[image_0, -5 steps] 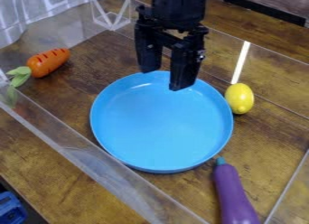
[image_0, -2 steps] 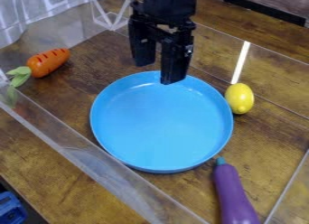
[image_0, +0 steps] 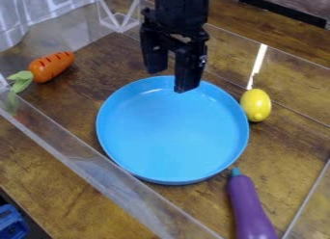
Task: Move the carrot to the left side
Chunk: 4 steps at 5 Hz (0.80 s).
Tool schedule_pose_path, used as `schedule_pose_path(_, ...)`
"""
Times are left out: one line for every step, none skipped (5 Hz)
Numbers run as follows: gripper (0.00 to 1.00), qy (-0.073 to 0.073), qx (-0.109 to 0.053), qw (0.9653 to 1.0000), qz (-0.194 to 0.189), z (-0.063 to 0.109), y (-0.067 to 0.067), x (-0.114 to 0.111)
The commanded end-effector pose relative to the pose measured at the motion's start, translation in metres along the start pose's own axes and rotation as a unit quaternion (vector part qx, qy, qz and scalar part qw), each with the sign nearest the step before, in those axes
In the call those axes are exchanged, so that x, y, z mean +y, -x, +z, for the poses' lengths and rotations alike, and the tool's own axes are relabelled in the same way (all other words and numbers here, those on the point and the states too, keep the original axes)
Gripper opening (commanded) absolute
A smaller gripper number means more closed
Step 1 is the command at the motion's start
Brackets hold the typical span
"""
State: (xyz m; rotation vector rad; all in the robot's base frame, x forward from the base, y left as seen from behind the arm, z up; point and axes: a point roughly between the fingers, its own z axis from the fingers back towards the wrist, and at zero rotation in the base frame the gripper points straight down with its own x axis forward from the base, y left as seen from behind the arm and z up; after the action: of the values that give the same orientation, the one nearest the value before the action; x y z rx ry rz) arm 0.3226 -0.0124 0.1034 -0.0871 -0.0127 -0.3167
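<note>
The small orange carrot (image_0: 50,66) with a pale green top lies on the wooden table at the far left. My black gripper (image_0: 172,69) hangs pointing down over the far rim of the blue plate (image_0: 173,129), well to the right of the carrot. Its two fingers stand apart with nothing between them, so it is open.
A yellow lemon (image_0: 256,104) sits just right of the plate. A purple eggplant (image_0: 250,206) lies at the front right. A clear plastic wall (image_0: 91,171) runs along the table's front left edge.
The gripper has shifted slightly left and away from the camera, from over the plate's far part to its far rim. The carrot, lemon and eggplant have not moved.
</note>
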Motion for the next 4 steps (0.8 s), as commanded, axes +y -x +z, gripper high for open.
schedule_pose_path(1.00,-0.012,-0.020,0.9997,0.006,0.0122,-0.0073,-0.0007)
schedule_pose_path(1.00,-0.016,-0.020,0.9996,0.016,0.0107,-0.0099,0.0008)
schedule_pose_path(1.00,-0.021,-0.021,0.9995,0.007,0.0152,-0.0050,-0.0039)
schedule_pose_path(1.00,-0.026,-0.024,0.9994,-0.002,0.0203,-0.0007,-0.0087)
